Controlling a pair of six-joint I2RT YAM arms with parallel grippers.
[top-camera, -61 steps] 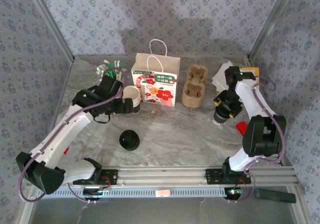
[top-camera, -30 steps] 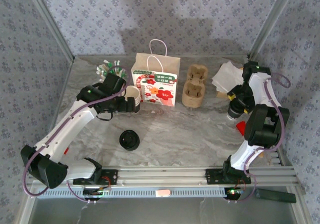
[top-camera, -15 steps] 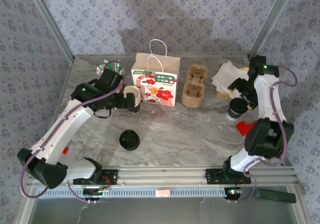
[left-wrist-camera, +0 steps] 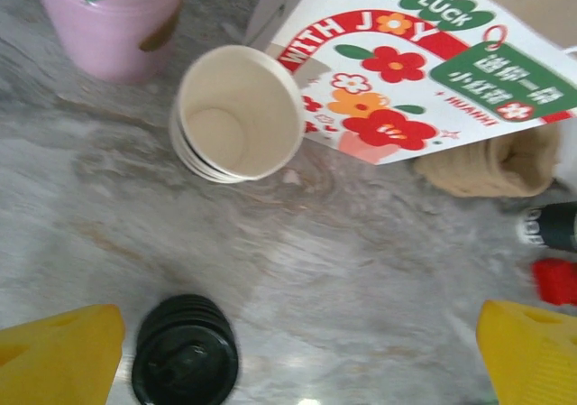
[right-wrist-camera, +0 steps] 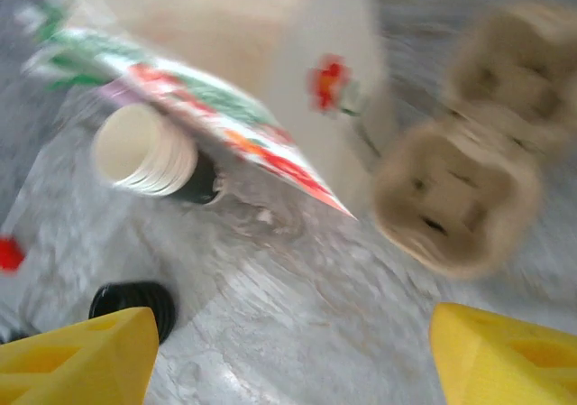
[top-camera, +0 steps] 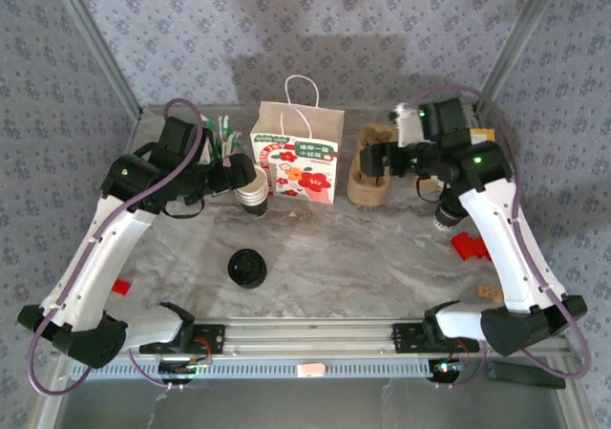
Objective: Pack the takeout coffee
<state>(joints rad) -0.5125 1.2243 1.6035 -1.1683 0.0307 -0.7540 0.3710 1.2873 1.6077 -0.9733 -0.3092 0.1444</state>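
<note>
The takeout coffee [top-camera: 446, 217] is on the table [top-camera: 363, 267], to the right of the paper bag [top-camera: 298, 157], beyond the cup carrier [top-camera: 372, 166] that stands just beside the bag. It is not packed yet. Whether it stands upright or leans, I cannot tell.

Your right claw [right-wrist-camera: 288, 360] is spread wide and carries nothing. It hangs above the carrier, between the bag and the coffee. Your left claw [left-wrist-camera: 293, 358] is also wide and empty, above the stack of lidless cups [left-wrist-camera: 239, 112] at the left side of the bag.

I judge that the step in hand is to bring the right claw to the paper bag's handles, to open the bag. When you take the coffee later, come down on the paper body under the black lid, not on the lid itself, which may pop off. Close gently, keep the cup vertical, and lift it higher than the bag's handles before you cross over. The bag looks light, so let the left claw steady its left edge, away from the stack.
</note>
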